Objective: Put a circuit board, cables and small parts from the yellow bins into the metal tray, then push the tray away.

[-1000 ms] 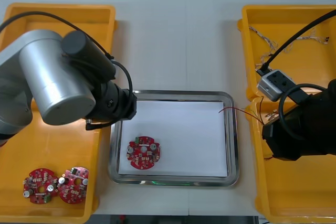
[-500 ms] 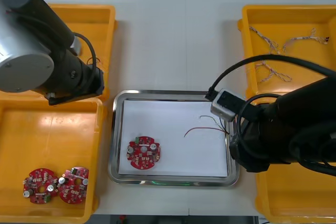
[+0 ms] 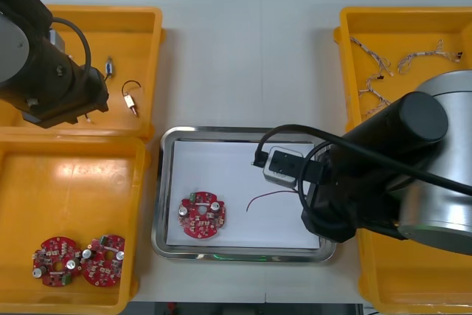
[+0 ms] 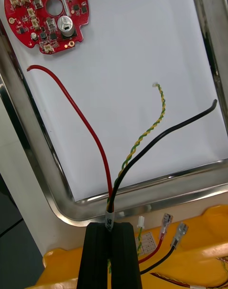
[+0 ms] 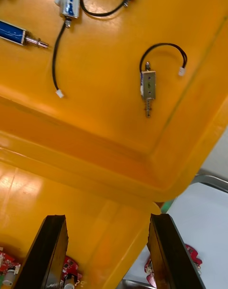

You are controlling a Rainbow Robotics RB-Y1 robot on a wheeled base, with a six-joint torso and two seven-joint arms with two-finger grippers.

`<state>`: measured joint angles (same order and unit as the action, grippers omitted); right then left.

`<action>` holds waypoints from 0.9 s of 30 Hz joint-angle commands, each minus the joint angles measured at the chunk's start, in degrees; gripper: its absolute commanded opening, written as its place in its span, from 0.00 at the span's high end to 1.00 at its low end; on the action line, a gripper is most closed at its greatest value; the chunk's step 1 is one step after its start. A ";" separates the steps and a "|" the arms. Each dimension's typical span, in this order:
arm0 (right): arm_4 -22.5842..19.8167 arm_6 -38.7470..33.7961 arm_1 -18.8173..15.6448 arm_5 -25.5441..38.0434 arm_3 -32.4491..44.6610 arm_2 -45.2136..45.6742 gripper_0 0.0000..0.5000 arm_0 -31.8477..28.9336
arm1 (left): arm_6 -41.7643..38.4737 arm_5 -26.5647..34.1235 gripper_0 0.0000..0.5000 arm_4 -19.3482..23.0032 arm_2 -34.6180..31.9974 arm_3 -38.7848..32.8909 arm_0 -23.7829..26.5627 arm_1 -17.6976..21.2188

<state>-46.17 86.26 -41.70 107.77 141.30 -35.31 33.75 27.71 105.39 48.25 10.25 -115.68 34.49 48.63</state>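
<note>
Gripping the cable bundle [image 4: 111,203] in the right hand [image 4: 110,225], wires fanned ahead over the metal tray [image 4: 42,175]; hovering with left hand [image 5: 107,222] spread wide, small metal part [image 5: 148,87] beyond.

In the front view the left arm [image 3: 40,57] hangs at ten o'clock, its left gripper [image 5: 107,222] pointing down with fingers spread wide and empty, while the right arm [image 3: 391,175] reaches in from four o'clock toward centre, the right gripper [image 4: 113,229] clamped narrowly on cables [image 4: 110,201]
</note>
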 commanded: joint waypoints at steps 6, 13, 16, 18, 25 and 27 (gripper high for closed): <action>6.36 8.93 5.84 0.25 -9.20 -7.76 1.00 1.14 | 3.05 -1.33 0.00 -0.53 -5.68 5.56 -0.04 4.11; 10.58 9.80 9.00 -2.21 -13.77 -9.87 1.00 1.14 | 4.19 -2.47 0.00 -1.06 -7.09 11.10 1.37 4.37; 11.46 9.98 10.06 -3.00 -16.41 -10.57 1.00 1.14 | 4.46 -3.17 0.00 -1.67 -7.09 13.12 2.25 4.37; 11.72 9.89 10.50 -3.80 -18.08 -11.01 1.00 0.88 | 4.63 -3.79 0.00 -2.11 -7.09 14.61 3.04 4.54; 15.59 9.28 10.50 -8.37 -21.33 -13.29 1.00 -1.84 | 4.19 -8.54 0.00 -2.38 -7.70 19.97 4.01 4.54; 16.47 9.10 10.67 -9.24 -21.59 -13.38 1.00 -2.64 | 3.75 -9.68 0.00 -2.46 -7.70 21.11 4.01 4.54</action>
<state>-31.20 95.18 -32.29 99.91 119.57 -47.49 32.99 28.39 97.63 46.45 4.45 -95.83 36.09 50.36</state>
